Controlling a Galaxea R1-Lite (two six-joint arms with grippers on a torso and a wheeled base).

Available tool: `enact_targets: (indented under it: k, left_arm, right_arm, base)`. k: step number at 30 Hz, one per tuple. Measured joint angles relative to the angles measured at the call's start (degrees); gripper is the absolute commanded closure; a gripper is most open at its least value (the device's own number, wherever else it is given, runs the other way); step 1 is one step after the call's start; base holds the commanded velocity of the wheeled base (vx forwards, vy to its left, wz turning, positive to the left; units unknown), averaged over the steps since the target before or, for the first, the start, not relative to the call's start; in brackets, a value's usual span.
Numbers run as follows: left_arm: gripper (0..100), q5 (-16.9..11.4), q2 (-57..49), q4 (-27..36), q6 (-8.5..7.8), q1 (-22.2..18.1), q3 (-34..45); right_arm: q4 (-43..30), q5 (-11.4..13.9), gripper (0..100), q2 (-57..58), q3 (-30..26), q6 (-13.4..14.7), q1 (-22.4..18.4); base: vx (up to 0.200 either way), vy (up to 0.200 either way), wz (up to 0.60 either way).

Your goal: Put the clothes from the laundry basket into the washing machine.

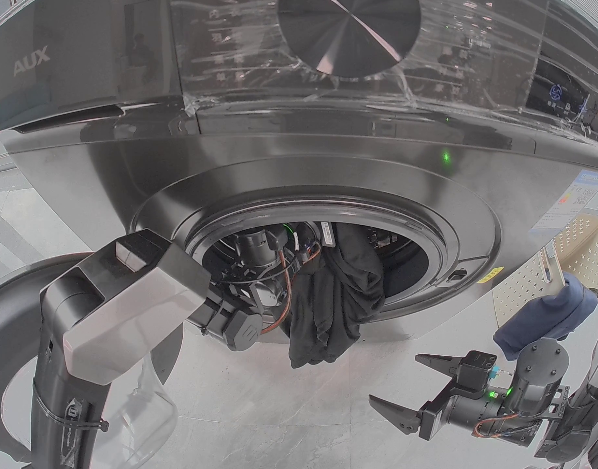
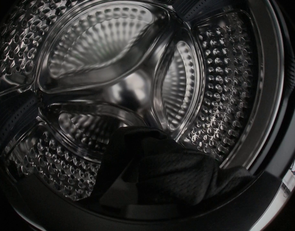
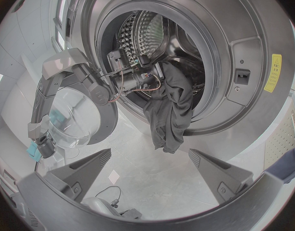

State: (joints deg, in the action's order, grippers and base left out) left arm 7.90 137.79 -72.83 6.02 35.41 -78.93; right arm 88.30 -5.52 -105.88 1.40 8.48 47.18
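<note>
At drum mouth of washing machine, black garment is draped over lower rim: upper part inside, long tail hung straight down outside. Left hand is set at garment's upper end, nearer; it most likely grips the garment. Right hand, spread wide and empty, is held low, well apart. Blue garment is draped on laundry basket.
</note>
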Motion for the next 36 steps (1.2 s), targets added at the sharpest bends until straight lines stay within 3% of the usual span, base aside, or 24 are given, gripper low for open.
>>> enact_targets:
  k: [10, 17, 18, 26, 36]
  left_arm:
    - [100, 3.2, 2.9, 6.2, -0.15, -1.3, -14.1]
    - [100, 3.8, 4.4, 6.8, -0.15, -1.7, -16.5]
    - [0, 3.8, 4.4, 6.8, -0.17, -1.7, -16.5]
    - [0, 4.2, 2.8, 6.3, -0.06, -1.6, -11.9]
    - [0, 2.1, -2.3, 6.3, 0.07, 1.4, 5.4]
  right_arm:
    - [0.0, 0.0, 0, 0.0, -0.4, 0.0, 0.6]
    - [0.0, 0.0, 0, 0.0, -0.4, 0.0, 0.8]
    - [0.0, 0.0, 0, 0.0, -0.4, 0.0, 0.8]
    - [0.0, 0.0, 0, -0.1, -0.4, 0.1, 1.1]
    - [0.0, 0.0, 0, -0.1, -0.4, 0.1, 1.2]
  base:
    - [0.000, 0.000, 0.00]
    - [0.000, 0.000, 0.00]
    - [0.000, 0.000, 0.00]
    - [0.000, 0.000, 0.00]
    - [0.000, 0.000, 0.00]
